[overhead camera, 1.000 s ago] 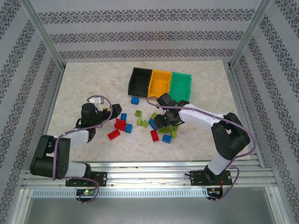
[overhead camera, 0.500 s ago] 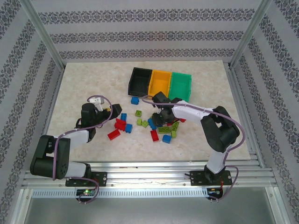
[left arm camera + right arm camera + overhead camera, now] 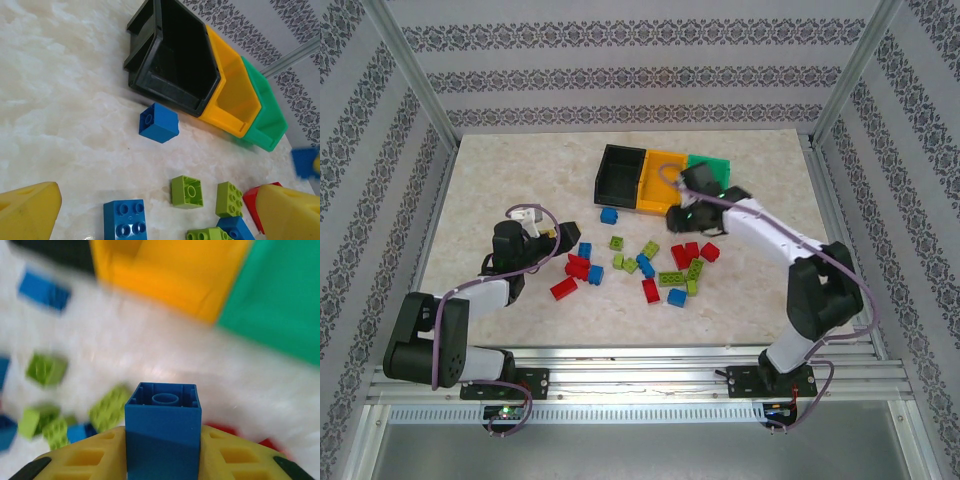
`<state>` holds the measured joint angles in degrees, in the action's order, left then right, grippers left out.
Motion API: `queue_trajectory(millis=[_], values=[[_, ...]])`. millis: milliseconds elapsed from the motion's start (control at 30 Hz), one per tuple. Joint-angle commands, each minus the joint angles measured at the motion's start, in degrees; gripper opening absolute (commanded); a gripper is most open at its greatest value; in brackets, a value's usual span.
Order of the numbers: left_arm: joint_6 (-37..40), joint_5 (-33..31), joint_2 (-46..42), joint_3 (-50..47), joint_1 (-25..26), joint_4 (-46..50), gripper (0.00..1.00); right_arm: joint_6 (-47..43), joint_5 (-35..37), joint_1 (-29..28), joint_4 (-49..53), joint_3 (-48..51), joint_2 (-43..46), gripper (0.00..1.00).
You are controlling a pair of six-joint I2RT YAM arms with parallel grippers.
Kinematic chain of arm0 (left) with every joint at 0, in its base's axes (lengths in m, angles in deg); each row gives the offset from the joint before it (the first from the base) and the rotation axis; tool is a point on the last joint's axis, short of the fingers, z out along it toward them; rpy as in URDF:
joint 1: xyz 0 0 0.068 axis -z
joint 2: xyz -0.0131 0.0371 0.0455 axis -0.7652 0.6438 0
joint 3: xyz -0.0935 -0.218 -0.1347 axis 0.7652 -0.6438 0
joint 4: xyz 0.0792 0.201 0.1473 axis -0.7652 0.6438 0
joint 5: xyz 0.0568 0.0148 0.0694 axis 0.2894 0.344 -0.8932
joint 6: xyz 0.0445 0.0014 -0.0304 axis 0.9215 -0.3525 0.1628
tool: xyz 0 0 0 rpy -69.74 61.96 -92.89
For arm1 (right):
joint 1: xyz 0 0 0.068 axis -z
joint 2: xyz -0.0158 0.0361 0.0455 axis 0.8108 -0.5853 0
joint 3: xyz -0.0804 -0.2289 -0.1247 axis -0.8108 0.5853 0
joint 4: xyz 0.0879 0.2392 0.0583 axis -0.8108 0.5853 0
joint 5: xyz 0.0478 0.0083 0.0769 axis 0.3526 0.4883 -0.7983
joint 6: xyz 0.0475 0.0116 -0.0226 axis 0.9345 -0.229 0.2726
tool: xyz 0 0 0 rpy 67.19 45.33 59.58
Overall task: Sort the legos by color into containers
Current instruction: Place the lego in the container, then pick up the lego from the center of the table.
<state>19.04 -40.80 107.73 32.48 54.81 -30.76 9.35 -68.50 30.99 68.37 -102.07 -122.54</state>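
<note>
My right gripper [image 3: 162,442] is shut on a blue brick [image 3: 162,425], held above the table in front of the yellow-orange bin [image 3: 170,275] and the green bin [image 3: 280,305]. From above, that gripper [image 3: 680,213] hangs just before the yellow-orange bin [image 3: 658,180], which stands between the black bin [image 3: 620,175] and the green bin [image 3: 712,165]. My left gripper [image 3: 552,240] rests open at the left of the pile, nothing between its yellow fingers [image 3: 27,212]. Red, blue and lime legos [image 3: 665,270] lie scattered mid-table. One blue brick [image 3: 159,122] sits alone near the black bin [image 3: 180,60].
A red brick [image 3: 563,288] lies nearest the left arm. Metal frame posts and patterned walls close in the table [image 3: 500,180] on three sides. Bare marble lies at the left and far right.
My right gripper has lifted out of the pile with the blue brick and swung back toward the bins. The left arm has not moved.
</note>
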Motion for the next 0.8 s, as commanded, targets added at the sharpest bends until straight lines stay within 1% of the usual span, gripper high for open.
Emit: queue_trajectory(millis=[0,67,200,233,267,333,367,467,533,667,767], values=[[0.9,-0.4,-1.8,-0.3,0.5,0.3,1.0,-1.6,1.0,6.0,-1.8,-4.3,-0.8,0.36],[1.3,-1.0,-2.0,-0.3,0.5,0.9,1.0,-2.2,2.9,8.8,-2.1,-7.2,-4.0,0.36],[1.7,-2.0,-1.7,-0.3,0.6,1.2,1.0,-2.8,3.3,12.2,-2.4,-12.2,-10.6,0.38],[1.7,-1.9,-1.5,-0.3,0.5,1.0,1.0,-2.9,2.4,12.7,-2.5,-13.1,-12.2,0.41],[1.7,-1.6,-1.4,-0.2,0.6,1.0,1.0,-3.0,1.8,13.0,-2.2,-14.2,-13.6,0.46],[1.8,-1.3,-1.4,0.0,0.6,1.1,1.0,-3.4,1.4,12.7,-0.8,-15.8,-15.5,0.6],[1.9,-1.4,-1.4,-0.1,0.6,1.1,1.0,-3.6,1.2,12.5,-0.1,-15.8,-15.5,0.63],[2.0,-1.7,-1.3,0.0,0.5,1.2,1.0,-4.2,2.5,10.6,-1.7,-11.9,-12.7,0.64],[2.0,-1.6,-1.4,0.0,0.5,1.4,1.0,-4.8,1.5,8.6,-1.6,-9.0,-10.2,0.64],[1.8,-1.7,-1.4,-0.2,0.5,1.2,1.0,-5.8,-0.5,2.2,-0.7,-1.5,-3.9,0.64],[1.3,-1.4,-1.3,-0.1,0.5,0.8,1.0,-6.3,-1.2,-2.6,0.3,2.7,-1.2,0.64]])
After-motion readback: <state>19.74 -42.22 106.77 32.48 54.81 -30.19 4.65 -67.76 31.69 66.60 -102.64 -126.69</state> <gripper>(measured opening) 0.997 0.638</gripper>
